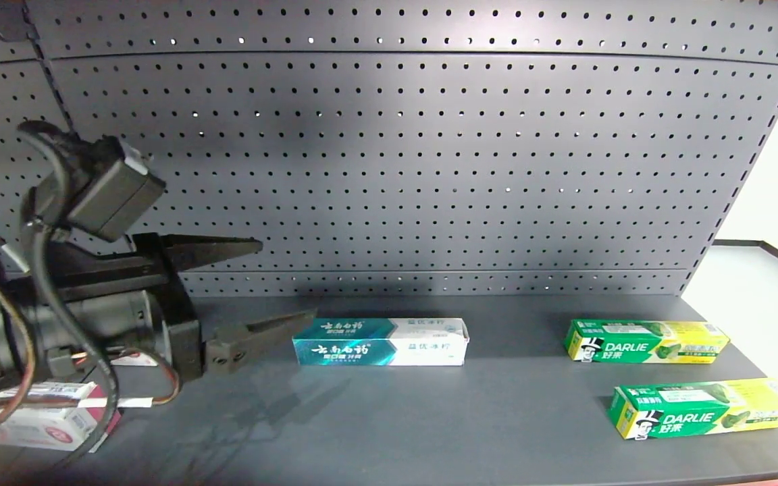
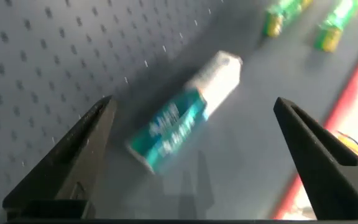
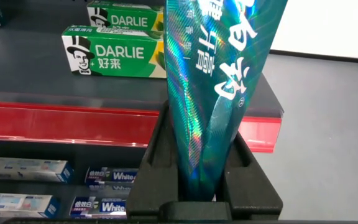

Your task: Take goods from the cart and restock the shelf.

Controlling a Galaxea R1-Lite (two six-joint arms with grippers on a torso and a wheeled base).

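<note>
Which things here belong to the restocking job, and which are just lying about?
Job: held teal box in shut right gripper; shelved teal box before open left gripper; shelf.
Lying about: two green boxes; white box; lower-shelf boxes.

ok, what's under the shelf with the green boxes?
One level down, beneath the red shelf edge, blue-and-white toothpaste boxes lie flat. The right hand and the teal box it grips hide everything further along.
</note>
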